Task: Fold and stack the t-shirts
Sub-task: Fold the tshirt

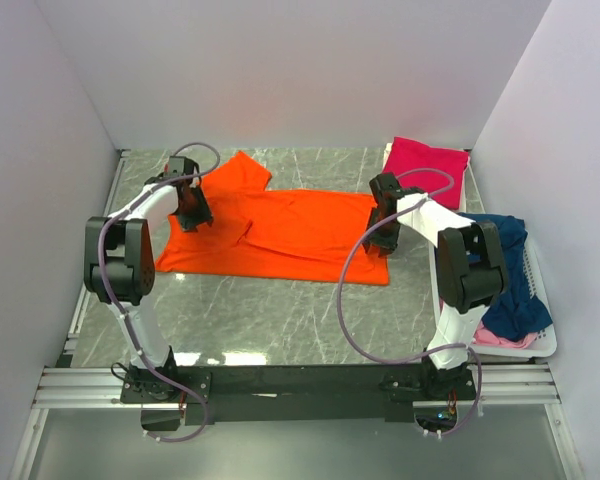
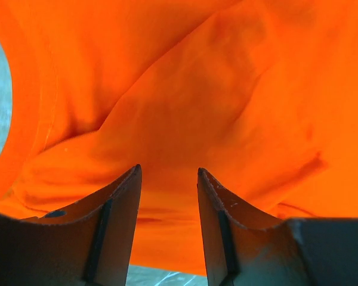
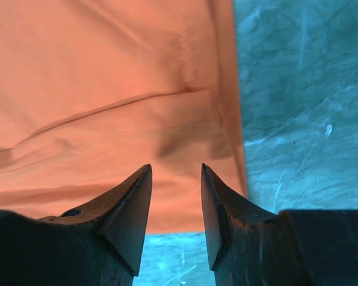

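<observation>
A bright orange t-shirt lies partly folded across the middle of the table, one sleeve pointing to the back. My left gripper hangs low over its left end, beside that sleeve. In the left wrist view the left gripper is open above wrinkled orange cloth, nothing pinched. My right gripper is at the shirt's right edge. In the right wrist view the right gripper stands open over the cloth's corner. A folded magenta t-shirt lies at the back right.
A white basket stands at the right edge, with a navy t-shirt draped over it and a pale pink one beneath. White walls close in the marble table on three sides.
</observation>
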